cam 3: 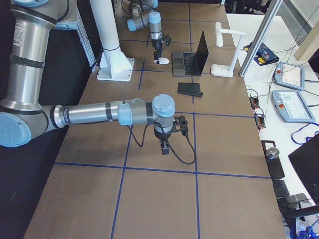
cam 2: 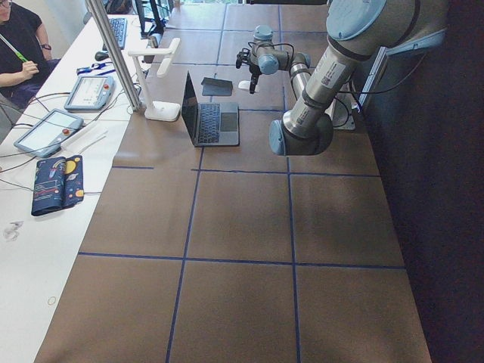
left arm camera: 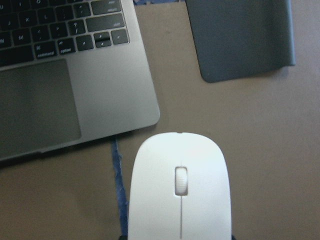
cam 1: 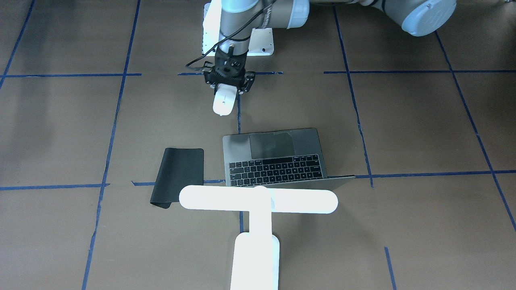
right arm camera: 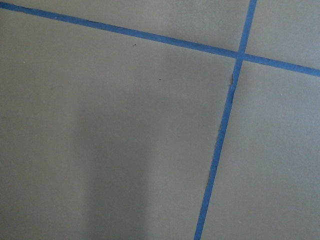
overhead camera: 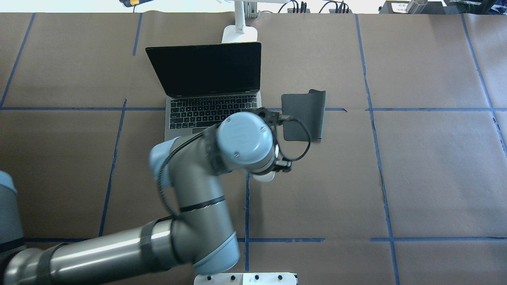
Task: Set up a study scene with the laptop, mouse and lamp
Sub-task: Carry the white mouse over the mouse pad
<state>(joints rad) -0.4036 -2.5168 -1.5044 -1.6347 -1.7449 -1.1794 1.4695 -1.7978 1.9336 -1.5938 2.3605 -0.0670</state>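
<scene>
Brown taped table (cam 1: 403, 133), left end effector (cam 1: 227, 89) pointing down, clasping mouse (cam 1: 224, 104)

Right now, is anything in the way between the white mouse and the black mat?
Nothing visible is. The left pincer grips the mouse, and only brown table lies between it and the black mat. The laptop sits off to one side of that path.

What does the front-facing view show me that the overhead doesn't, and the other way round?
Front-facing only: the mouse between the jaws of the left gripper, and the full head bar of the lamp. Overhead only: the dark screen of the laptop; there the left wrist hides most of the mouse, and the top edge cuts the lamp off. Both: the open laptop and the black mat beside it.
</scene>
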